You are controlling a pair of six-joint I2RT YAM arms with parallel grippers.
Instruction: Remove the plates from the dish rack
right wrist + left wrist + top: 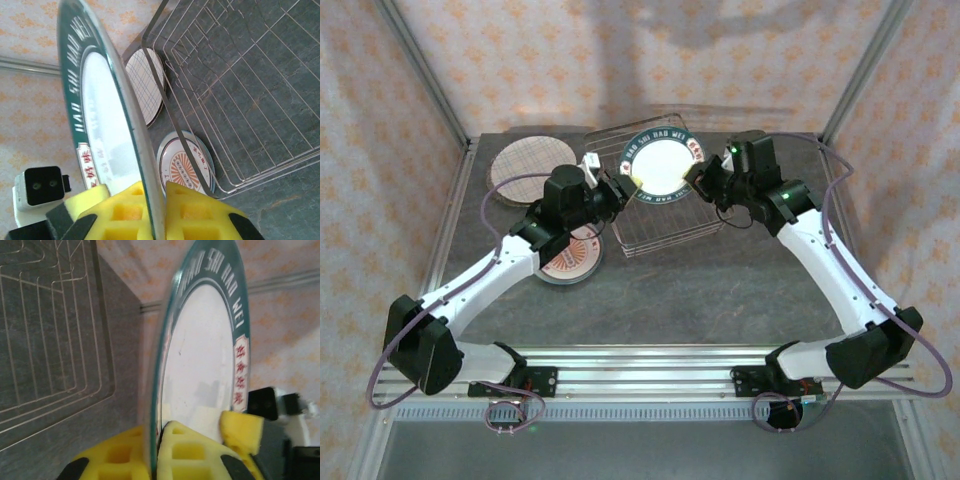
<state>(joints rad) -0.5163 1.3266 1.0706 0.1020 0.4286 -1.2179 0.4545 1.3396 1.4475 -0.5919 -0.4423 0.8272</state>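
Enclosure: patterned beige walls on three sides, metal frame posts at the far corners.

Counter: dark grey, stone-like surface.

Dish rack: silver wire, standing at the far centre of the counter.

Green-rimmed plate: white centre, lettered rim, held over the far part of the rack.

Plaid plate: flat at the far left corner.

Red-patterned plate: flat just left of the rack, partly under the left arm.

Left hand: yellow pads clamped on the green-rimmed plate's left rim.

Right hand: clamped on its right rim.
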